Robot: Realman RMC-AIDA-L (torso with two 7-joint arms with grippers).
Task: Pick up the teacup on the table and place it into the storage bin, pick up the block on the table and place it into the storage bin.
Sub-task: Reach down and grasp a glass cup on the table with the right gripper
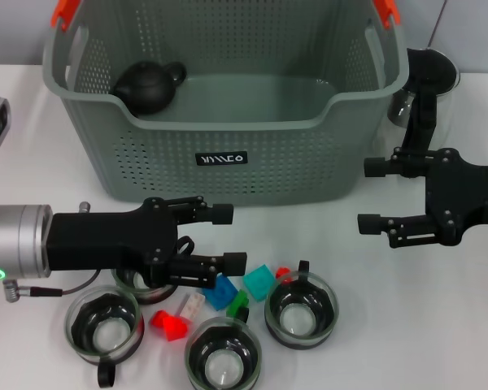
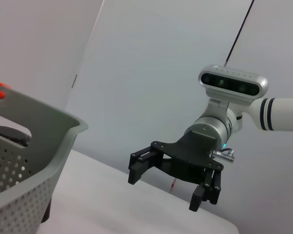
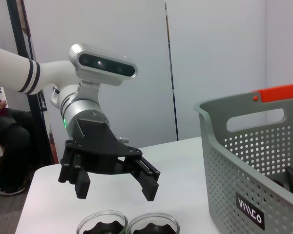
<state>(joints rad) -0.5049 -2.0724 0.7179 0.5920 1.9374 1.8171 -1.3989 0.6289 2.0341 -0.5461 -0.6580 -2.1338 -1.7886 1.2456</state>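
Storage bin, the grey-green perforated plastic basket, sits at 12 o'clock and holds only a dark round teapot. Glass teacups and coloured blocks lie on the white table at 6 o'clock; neither placement looks done. Left gripper hovers over them, fingers apart, empty. Right gripper at 3 o'clock, fingers apart, idle.

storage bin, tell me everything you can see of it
The storage bin is a large grey-green plastic basket with perforated walls, cut-out handles, orange-red corner tabs and a small black label with white letters. It stands upright at the back of the white table, holding a dark teapot in its left rear corner. Neither claw touches it.
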